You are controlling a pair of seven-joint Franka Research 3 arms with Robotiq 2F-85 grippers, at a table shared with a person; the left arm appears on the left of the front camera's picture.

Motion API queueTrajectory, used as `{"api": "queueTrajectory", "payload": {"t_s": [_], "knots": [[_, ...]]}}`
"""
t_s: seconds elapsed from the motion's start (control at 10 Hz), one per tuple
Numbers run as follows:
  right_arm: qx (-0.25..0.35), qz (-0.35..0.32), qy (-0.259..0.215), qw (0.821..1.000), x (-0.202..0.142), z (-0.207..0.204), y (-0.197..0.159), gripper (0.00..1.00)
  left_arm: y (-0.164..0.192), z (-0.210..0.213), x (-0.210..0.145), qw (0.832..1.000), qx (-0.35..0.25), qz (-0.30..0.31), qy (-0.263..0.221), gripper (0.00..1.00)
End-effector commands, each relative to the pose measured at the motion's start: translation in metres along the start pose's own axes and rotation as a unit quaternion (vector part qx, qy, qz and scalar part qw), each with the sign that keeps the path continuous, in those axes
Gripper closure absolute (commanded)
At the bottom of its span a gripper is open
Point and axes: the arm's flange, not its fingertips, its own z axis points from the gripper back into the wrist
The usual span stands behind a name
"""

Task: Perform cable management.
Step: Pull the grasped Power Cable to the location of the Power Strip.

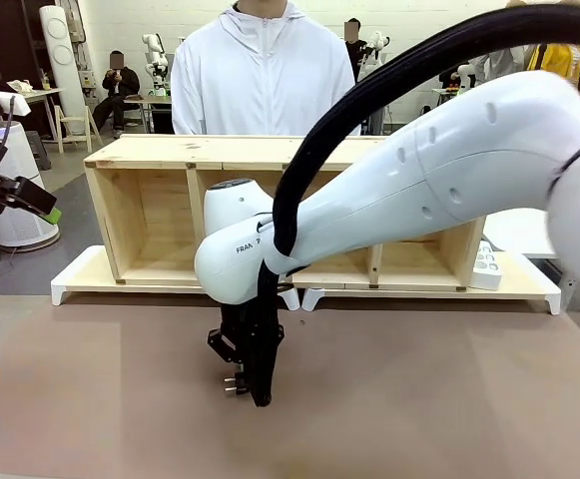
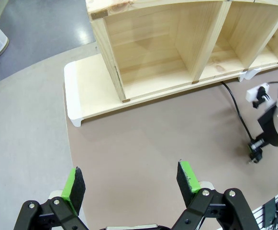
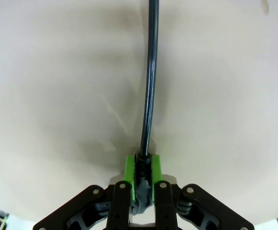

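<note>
Spotter: grip status, R side?

Me: right gripper (image 3: 142, 175) is clamped on the cable (image 3: 150, 72) at its plug (image 1: 233, 383) end. Own wrist cam has both green pads (image 3: 128, 167) squeezing the black moulded bit, cord running straight away over the table (image 1: 419, 399). Left gripper (image 2: 131, 181) hangs w/ jaws spread, nothing in it.

Spotter: how'll it handle?

Me: light & floppy, I'd say. Thin cord, no stiffness, so the free length should drag & swing. Jacket looks smooth & could slide thru the pads. The thicker plug end is the safer hold, & that's where I've got it.

Spotter: other cams add anything?

Me: front view gives me the prongs, low by the tabletop, can't tell if touching, but my own arm hides the cord's run. Left wrist cam fills that in: cord snakes from the plug back to the wooden shelf (image 2: 177, 52) & drops out of sight at its white base board (image 2: 74, 100). Front cam adds the power strip (image 1: 486, 264) at the shelf's R end & the person (image 1: 260, 80) standing behind
</note>
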Motion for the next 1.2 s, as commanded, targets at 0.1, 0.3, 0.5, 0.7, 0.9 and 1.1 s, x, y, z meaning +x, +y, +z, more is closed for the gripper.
{"api": "queueTrajectory", "payload": {"t_s": [0.1, 0.3, 0.5, 0.7, 0.9, 1.1], "knots": [[0.015, -0.033, -0.012, 0.999, -0.070, 0.005, -0.032, 0.84, 0.000, -0.001, 0.001, 1.000, 0.000, 0.001, -0.003, 0.00], [0.020, -0.045, -0.019, 0.999, -0.104, 0.006, -0.047, 0.84, 0.000, -0.001, 0.001, 1.000, 0.000, 0.001, -0.003, 0.00], [0.031, -0.049, -0.023, 0.998, -0.138, 0.005, -0.062, 0.84, 0.000, -0.001, 0.001, 1.000, 0.000, 0.001, -0.003, 0.00], [0.041, -0.059, -0.029, 0.997, -0.166, 0.005, -0.074, 0.84, 0.000, -0.001, 0.001, 1.000, 0.000, 0.001, -0.003, 0.00], [0.045, -0.092, -0.036, 0.994, -0.192, 0.000, -0.088, 0.84, 0.000, -0.001, 0.001, 1.000, 0.000, 0.001, -0.003, 0.00], [0.048, -0.123, -0.045, 0.990, -0.214, -0.005, -0.097, 0.84, 0.000, -0.001, 0.001, 1.000, 0.000, 0.001, -0.003, 0.00]]}}
